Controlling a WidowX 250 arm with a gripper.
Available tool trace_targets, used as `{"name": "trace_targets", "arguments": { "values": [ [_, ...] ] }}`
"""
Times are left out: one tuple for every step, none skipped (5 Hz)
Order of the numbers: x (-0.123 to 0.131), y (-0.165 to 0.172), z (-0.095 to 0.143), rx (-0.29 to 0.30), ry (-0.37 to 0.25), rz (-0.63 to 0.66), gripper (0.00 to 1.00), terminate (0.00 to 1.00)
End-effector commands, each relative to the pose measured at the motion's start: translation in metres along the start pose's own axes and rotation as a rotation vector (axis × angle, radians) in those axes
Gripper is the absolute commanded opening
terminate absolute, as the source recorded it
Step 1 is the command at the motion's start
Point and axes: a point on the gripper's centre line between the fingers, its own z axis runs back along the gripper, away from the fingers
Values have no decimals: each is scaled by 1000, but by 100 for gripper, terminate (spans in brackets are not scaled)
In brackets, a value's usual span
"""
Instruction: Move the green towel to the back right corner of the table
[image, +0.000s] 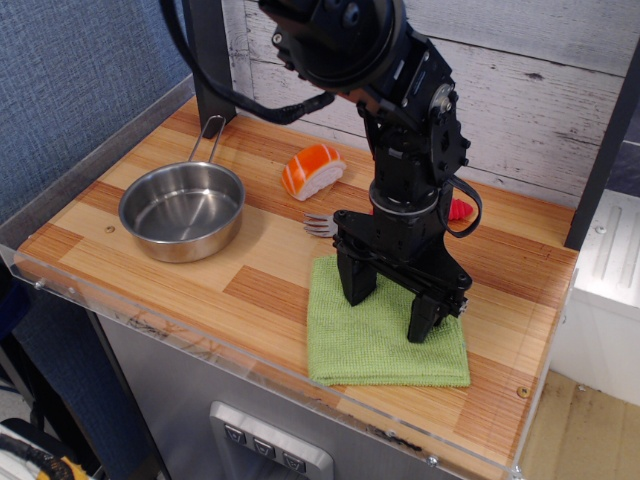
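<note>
The green towel (372, 345) lies flat and folded on the table (270, 285), near the front right edge. My black gripper (391, 308) is open, pointing down over the towel's middle. One fingertip (358, 290) is over the towel's left part and the other (422, 322) over its right part. Both tips are at or just above the cloth; I cannot tell whether they touch it. The arm hides the towel's back edge.
A steel pan (183, 210) stands at the left. An orange and white sushi piece (311, 170) lies behind the middle. A fork (320, 225) with a red handle (459, 210) lies behind the towel, mostly hidden by the arm. A dark post (208, 60) stands at the back left.
</note>
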Motion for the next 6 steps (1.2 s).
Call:
{"name": "trace_targets", "arguments": {
  "values": [
    [3, -1, -8, 21, 1, -19, 100, 0],
    [13, 0, -7, 29, -11, -11, 100, 0],
    [31, -3, -6, 27, -36, -6, 100, 0],
    [50, -8, -11, 17, -45, -11, 100, 0],
    [65, -12, -16, 20, -50, -15, 100, 0],
    [84, -15, -20, 8, -61, -8, 100, 0]
  ]
}}
